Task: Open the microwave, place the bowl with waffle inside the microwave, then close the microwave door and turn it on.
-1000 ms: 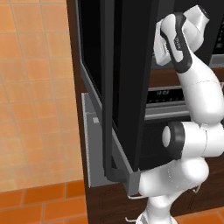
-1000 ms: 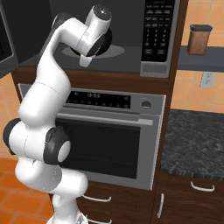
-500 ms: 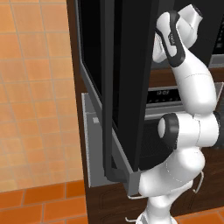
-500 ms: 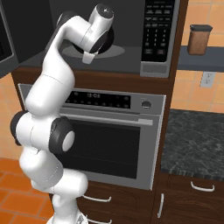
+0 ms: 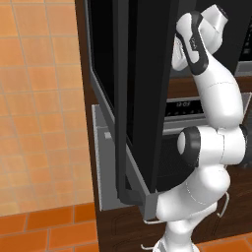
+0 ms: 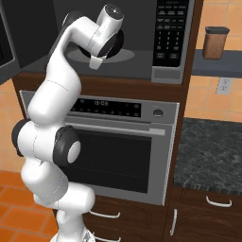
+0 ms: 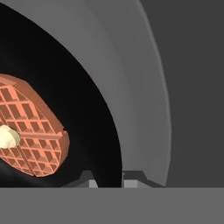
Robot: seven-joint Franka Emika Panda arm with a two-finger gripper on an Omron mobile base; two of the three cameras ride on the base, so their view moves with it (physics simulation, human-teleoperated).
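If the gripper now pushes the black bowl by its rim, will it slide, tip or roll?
The bowl looks shallow and wide, so it would probably slide on the grey turntable rather than tip. The waffle lies tilted and loose inside, so it may shift. The gripper sits at the rim.

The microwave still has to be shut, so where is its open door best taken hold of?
Probably at the free edge of the microwave door, coming from the outer glass face and pushing toward the microwave. The door stands swung wide, and its dark vertical handle runs along that edge, farthest from the hinge.
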